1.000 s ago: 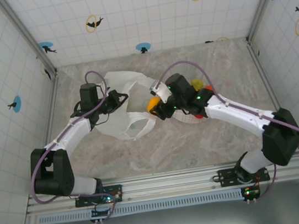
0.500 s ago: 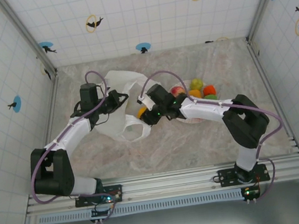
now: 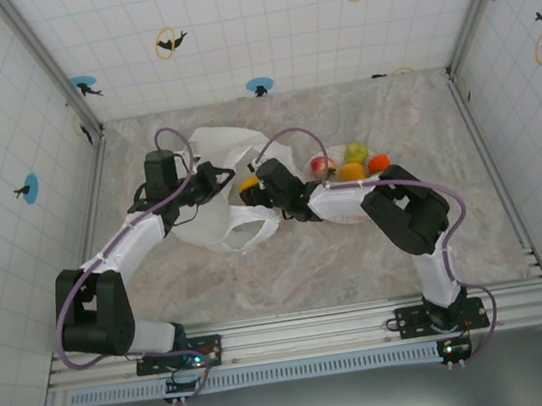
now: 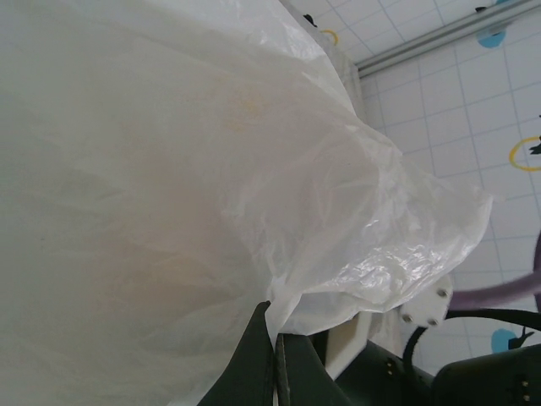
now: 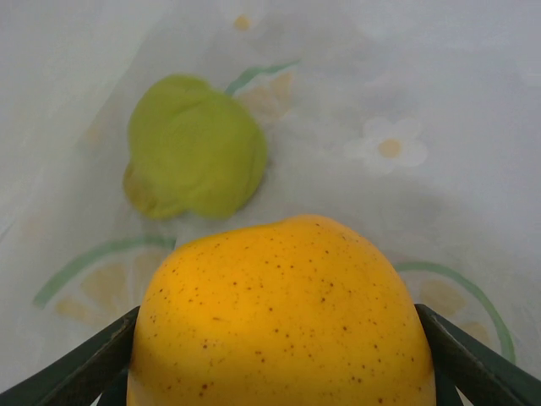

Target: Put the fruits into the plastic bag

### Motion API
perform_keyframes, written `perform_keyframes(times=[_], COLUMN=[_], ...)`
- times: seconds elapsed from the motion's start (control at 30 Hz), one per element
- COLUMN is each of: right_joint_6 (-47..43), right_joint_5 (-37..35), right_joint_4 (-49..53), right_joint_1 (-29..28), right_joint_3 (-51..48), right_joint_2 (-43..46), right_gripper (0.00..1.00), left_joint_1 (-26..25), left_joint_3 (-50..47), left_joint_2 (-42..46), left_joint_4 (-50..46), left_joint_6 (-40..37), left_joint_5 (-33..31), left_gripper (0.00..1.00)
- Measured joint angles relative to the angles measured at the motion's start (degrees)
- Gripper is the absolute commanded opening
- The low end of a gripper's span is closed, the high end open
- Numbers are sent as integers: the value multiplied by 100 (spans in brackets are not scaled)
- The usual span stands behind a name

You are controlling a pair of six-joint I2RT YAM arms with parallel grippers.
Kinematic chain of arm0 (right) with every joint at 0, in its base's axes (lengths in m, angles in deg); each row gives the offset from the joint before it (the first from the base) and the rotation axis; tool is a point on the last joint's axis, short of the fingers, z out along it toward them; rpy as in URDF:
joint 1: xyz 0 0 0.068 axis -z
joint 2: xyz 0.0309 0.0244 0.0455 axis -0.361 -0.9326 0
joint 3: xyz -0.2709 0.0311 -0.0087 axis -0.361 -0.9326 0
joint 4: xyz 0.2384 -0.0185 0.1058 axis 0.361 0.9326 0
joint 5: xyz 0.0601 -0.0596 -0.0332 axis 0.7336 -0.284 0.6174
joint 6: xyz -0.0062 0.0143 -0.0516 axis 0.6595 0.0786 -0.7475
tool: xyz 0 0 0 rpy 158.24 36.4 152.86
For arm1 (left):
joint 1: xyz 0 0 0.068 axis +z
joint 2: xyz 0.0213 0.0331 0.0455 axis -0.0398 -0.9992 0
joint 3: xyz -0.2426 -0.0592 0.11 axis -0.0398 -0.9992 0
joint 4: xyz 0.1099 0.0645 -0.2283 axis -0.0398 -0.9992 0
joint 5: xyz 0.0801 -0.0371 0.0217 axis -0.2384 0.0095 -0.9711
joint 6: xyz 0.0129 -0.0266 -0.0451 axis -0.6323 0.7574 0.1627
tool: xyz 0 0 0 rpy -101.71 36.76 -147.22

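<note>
The plastic bag [image 3: 204, 230] is spread left of the tabletop's [image 3: 291, 271] middle, and its rim is pinched by the left hand [image 3: 216, 182], whose fingers are pressed together on the film. An orange fruit [image 3: 247, 183] is clamped in the right hand [image 3: 255, 191] over the bag's mouth, and a green fruit [image 5: 194, 156] is seen against the printed plastic below it. Four more fruits [image 3: 351, 171] are clustered right of the middle, toward the far edge

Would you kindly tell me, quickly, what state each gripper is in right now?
Left gripper: closed, pinching the plastic bag.
Right gripper: closed on a yellow-orange fruit.
</note>
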Motion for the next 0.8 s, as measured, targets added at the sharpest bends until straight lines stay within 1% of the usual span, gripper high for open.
perform_keyframes(times=[0.23,0.43,0.63,0.8], right_joint_6=[745,1134,1488,1707], right_joint_5=[-1023,-1773,-2216,-2293], right_joint_4=[-590,-1209,-1864,-2144], right_joint_1=[-184,-334,-387,-332], right_joint_3=[527,837,944,1119], right_joint_2=[-673,-1117,-1508,-1864], right_gripper=[68,68,69,75], left_joint_1=[-11,-98,-151,-151], left_joint_3=[0,0,-72,-76], left_joint_2=[0,-57,-94,-101], left_joint_4=[76,164,262,313], left_joint_6=[98,103,101,98], left_joint_5=[85,205,269,286], left_gripper=[0,0,0,0])
